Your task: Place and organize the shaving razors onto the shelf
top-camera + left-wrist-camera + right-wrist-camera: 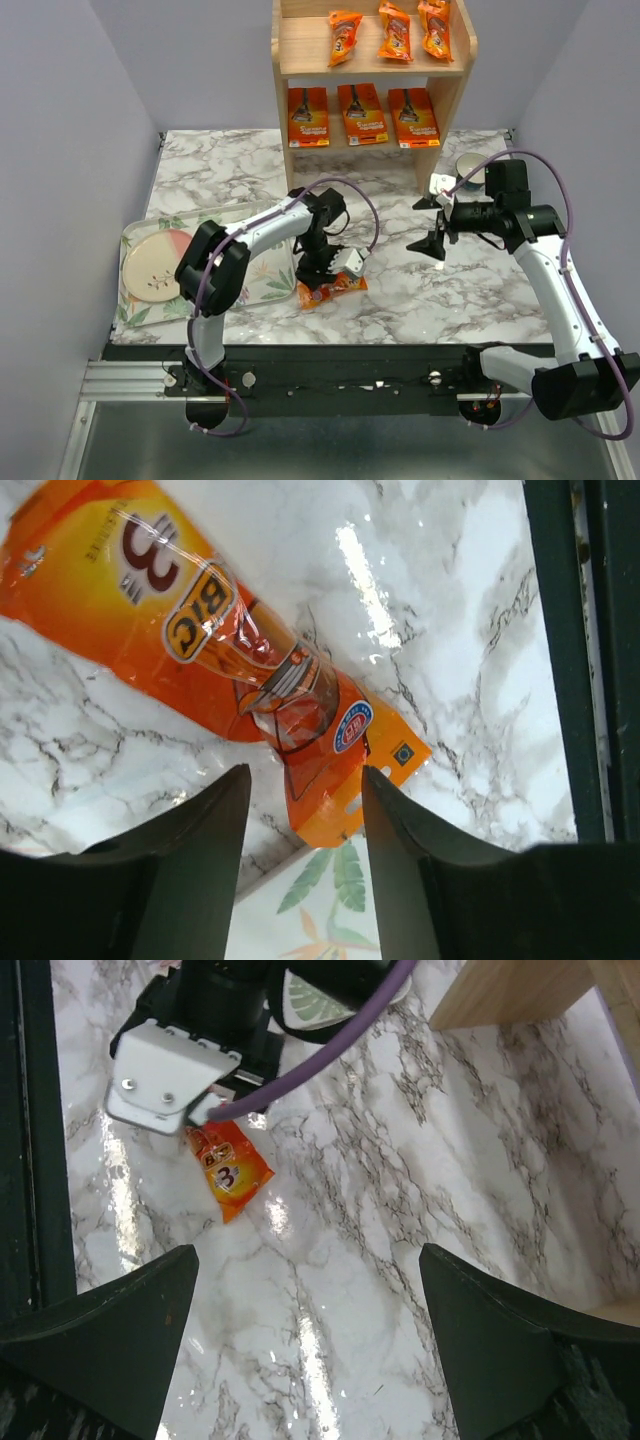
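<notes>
The shaving razors were nearly all on the shelf (300, 48) at the top centre of the overhead view: three narrow orange packs lay on its upper tier and three wide orange cards stood along its lower tier. One narrow pack (335, 289) remained on the tabletop (400, 300), low and centre in that view, just beside the right corner of a leaf-print tray (140, 315) that held a round plate (155, 268).

The left fingers (200, 860) hung directly over this pack, partly spread and holding nothing. In the left wrist view the pack (200, 630) ran diagonally from upper left to lower centre, and only its narrow lower end fell between the tips. The right fingers (430, 245) were spread wide and empty, hovering at centre right, well apart from the pack.

To pick it up well, the left fingers probably needed to centre on the clear raised blister, not the thin flat end, then come down squarely before closing. The film looked slick and likely to slide. The end near the tray may have rested on its rim, though that was unclear.

The tabletop was glossy white marble pattern with grey veins and bright glare. Plain pale walls enclosed it on three sides, with a dark rail along the bottom edge.
</notes>
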`<move>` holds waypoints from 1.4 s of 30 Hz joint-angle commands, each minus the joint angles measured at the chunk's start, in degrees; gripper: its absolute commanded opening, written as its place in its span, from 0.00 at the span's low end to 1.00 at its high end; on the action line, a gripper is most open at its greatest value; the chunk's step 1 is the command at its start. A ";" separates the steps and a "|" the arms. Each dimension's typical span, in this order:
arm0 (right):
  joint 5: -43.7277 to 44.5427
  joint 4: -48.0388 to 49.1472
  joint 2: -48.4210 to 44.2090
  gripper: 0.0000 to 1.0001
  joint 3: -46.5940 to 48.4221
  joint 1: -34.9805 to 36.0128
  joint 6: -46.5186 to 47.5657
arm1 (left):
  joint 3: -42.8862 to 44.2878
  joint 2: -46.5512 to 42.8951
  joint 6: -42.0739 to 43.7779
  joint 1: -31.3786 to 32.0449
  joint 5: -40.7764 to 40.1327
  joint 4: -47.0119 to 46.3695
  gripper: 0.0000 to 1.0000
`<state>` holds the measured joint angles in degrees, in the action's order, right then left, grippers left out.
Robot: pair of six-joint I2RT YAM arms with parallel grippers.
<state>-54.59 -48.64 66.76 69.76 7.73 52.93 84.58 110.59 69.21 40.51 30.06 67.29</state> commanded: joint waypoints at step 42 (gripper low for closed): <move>2.47 3.47 -0.49 1.00 -3.49 1.33 1.74 | -27.11 -14.89 -80.47 1.06 -20.47 -30.47 0.00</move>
<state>-53.17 -46.78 66.67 64.64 8.86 56.31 52.66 91.35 -10.81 41.39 15.49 32.47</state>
